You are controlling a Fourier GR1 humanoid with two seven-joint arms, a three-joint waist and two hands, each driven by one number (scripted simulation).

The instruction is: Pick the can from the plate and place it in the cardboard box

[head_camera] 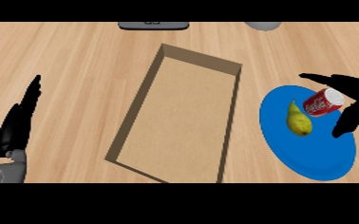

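Observation:
A red can (322, 102) lies on its side on the blue plate (316, 156) at the right, next to a yellow pear (298, 119). My right hand (348, 105) comes in from the right edge and straddles the can. Its fingers stretch above the can and its thumb reaches down at the can's near right side. The fingers look straight, not curled round the can. The open cardboard box (184, 118) lies in the middle of the wooden counter, left of the plate. My left hand (17, 122) rests open at the left edge, fingers up.
A dark grey flat object (153, 25) sits at the far edge behind the box. A grey round object (263, 25) shows at the far right edge. The pear lies between the can and the box.

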